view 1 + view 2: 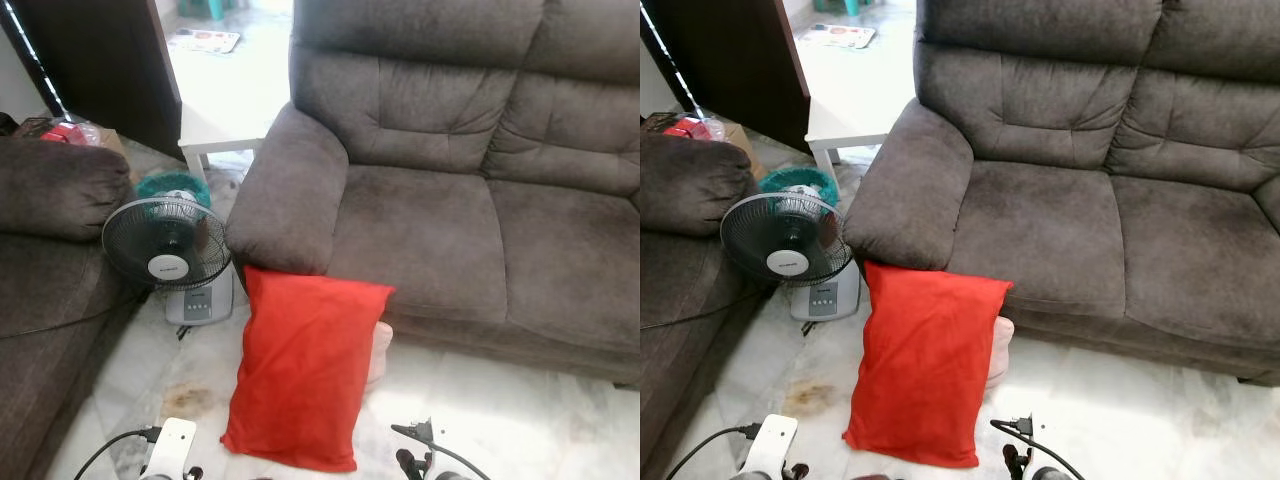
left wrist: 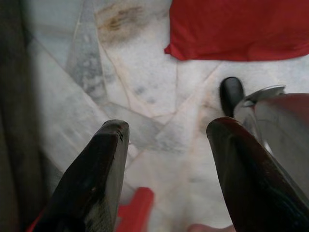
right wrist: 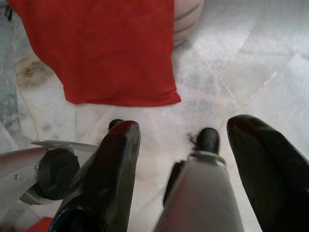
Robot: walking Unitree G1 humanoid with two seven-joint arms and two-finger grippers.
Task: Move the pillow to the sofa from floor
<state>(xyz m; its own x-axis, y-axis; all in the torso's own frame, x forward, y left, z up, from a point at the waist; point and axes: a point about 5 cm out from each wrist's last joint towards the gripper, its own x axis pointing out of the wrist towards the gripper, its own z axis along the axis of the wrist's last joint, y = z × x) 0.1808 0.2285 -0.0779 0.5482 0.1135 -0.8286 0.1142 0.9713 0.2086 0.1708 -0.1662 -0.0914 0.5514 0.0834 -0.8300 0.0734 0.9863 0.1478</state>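
A red pillow [image 1: 303,365] stands on the marble floor, leaning against the front of the dark grey sofa [image 1: 450,230] just below its left armrest. A pale pink object [image 1: 379,352] is tucked behind the pillow's right side. Both arms hang low near my body, with their wrists at the bottom of the eye views. My left gripper [image 2: 166,145] is open above bare floor, short of the pillow's [image 2: 241,29] lower edge. Also open over the floor is my right gripper [image 3: 186,140], with the pillow's [image 3: 101,48] bottom corner beyond its fingertips.
A black table fan [image 1: 168,245] on a grey base stands on the floor left of the pillow. Another dark sofa [image 1: 50,260] fills the left side. A white low table [image 1: 215,125] sits behind the armrest. The floor right of the pillow lies bare.
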